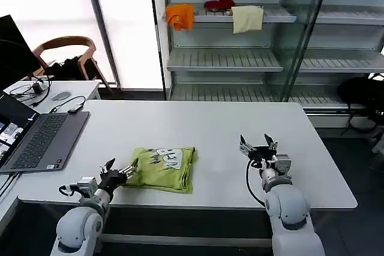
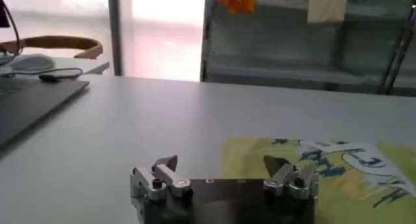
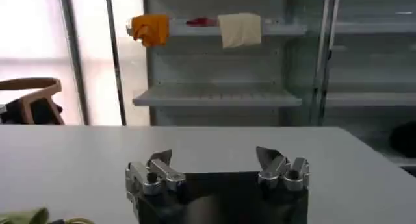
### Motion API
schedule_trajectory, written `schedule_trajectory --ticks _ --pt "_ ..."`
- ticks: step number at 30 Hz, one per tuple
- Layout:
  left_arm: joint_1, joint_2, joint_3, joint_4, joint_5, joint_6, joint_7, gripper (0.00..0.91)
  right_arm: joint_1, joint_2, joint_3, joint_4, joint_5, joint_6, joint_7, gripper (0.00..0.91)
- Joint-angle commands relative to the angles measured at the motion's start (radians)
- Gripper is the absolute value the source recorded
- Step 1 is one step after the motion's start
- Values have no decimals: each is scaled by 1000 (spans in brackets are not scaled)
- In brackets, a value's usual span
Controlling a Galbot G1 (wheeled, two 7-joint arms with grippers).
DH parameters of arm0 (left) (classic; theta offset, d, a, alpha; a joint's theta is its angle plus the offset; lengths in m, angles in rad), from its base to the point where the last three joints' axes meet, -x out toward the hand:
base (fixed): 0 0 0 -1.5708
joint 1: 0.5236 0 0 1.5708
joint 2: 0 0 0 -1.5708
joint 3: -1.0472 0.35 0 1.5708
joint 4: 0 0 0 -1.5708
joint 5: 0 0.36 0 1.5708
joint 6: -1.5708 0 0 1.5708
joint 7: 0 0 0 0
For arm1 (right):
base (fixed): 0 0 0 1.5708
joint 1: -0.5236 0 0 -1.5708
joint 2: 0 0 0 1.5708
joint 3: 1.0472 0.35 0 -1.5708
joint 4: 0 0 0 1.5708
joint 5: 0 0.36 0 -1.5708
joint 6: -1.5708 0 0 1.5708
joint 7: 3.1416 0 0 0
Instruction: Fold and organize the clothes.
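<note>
The clothes are one lime yellow-green T-shirt (image 1: pixel 164 168), folded into a small rectangle near the front edge of the white table (image 1: pixel 210 127), its printed side up. In the left wrist view the shirt (image 2: pixel 325 180) lies just ahead of the fingers. My left gripper (image 1: pixel 122 169) moves low at the shirt's left edge, open, with nothing between its fingers. My right gripper (image 1: pixel 258 144) stands open and empty over bare table to the right of the shirt, well over a hand's width away. A corner of the shirt (image 3: pixel 26 216) shows in the right wrist view.
An open laptop (image 1: pixel 36 139) lies at the table's left with cables and a mouse (image 1: pixel 60 95) behind it. Metal shelves (image 1: pixel 240 58) at the back carry orange (image 1: pixel 180 16), red (image 1: pixel 219 4) and cream (image 1: pixel 247 18) cloths. A wooden chair (image 1: pixel 66 58) stands at the far left.
</note>
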Motion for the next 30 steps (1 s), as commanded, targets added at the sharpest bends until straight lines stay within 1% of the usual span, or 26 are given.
schedule_trajectory --ticks 1,2,3,4,5,6,8,17,30 --pt "8 -8 5 51 37 -18 0 786 -3 0 0 2 -2 -1 0 907" --pt "10 -9 5 53 36 -18 2 625 -3 0 0 1 -5 -1 0 907" --pt "14 -10 7 53 32 -28 3 554 -3 0 -1 0 -8 -2 -1 907" --pt "16 -12 7 52 27 -31 4 383 -2 0 -1 -1 -8 -1 -1 907" --pt "18 -15 6 51 24 -36 15 312 -1 1 -2 -3 -10 -1 -1 907" --pt "19 -16 6 50 23 -41 18 262 -1 1 -2 -5 -13 -2 -1 907" --pt "26 -17 8 42 3 -45 24 20 2 2 -4 -7 -15 -1 -1 907" --pt "44 -37 14 19 -48 -63 48 0 8 0 -5 -7 -19 -2 1 907" --pt "40 -48 14 14 -41 -94 51 0 2 -6 -3 7 -23 -3 4 907"
